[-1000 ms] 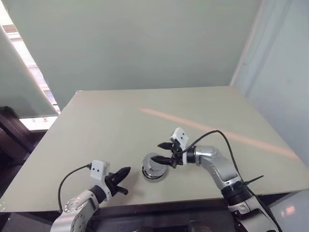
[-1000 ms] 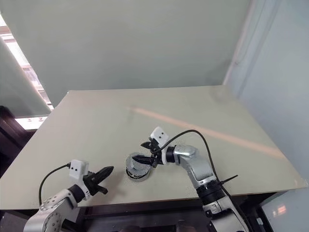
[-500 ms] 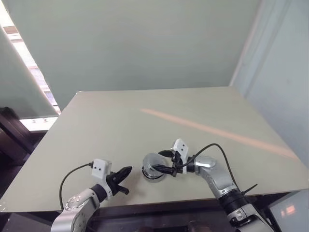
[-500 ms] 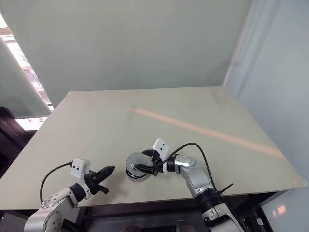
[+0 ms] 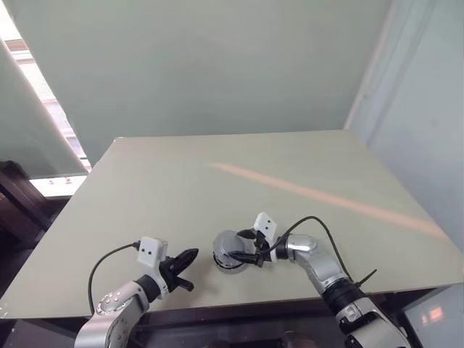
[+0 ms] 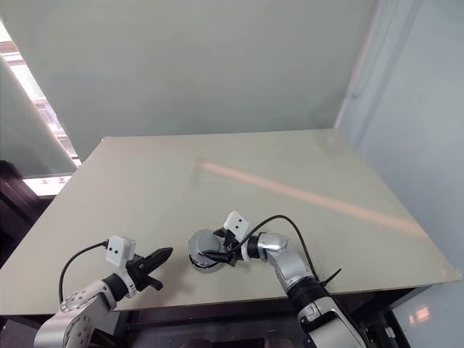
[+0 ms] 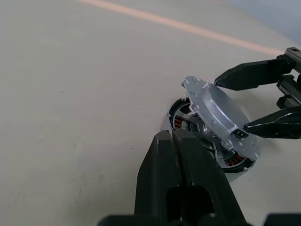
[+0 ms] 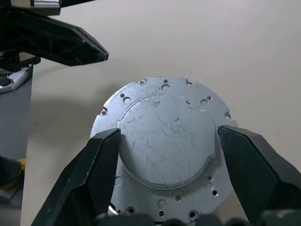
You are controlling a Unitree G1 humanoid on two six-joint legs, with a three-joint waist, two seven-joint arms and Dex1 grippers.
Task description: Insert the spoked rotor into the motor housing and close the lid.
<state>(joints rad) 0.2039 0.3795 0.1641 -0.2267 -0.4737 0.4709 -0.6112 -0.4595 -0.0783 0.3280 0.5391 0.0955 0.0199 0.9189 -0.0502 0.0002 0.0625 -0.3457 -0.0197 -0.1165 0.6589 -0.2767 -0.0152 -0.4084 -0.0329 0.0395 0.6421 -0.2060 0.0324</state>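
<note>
The motor housing [image 7: 178, 123], a round disc with copper windings, lies on the table near its front edge [image 5: 226, 255]. Tilted over it is the lid [image 7: 211, 106], showing a silver round face with small holes along its rim [image 8: 162, 99]. My right gripper [image 8: 168, 132] reaches in from the right, its two black fingers closed on opposite edges of the lid. Silver metal shows inside the housing under the lid; I cannot tell whether it is the spoked rotor. My left gripper [image 5: 187, 258] is shut and empty, a short way left of the housing, pointing at it.
The pale table [image 5: 290, 167] carries a faint orange stripe [image 5: 326, 199] running from the middle to the right edge. The housing sits close to the front edge. A black cable loops over my right wrist [image 5: 319, 221].
My right gripper has sunk with the lid, from above the housing down onto it. The left gripper has stayed where it was.
</note>
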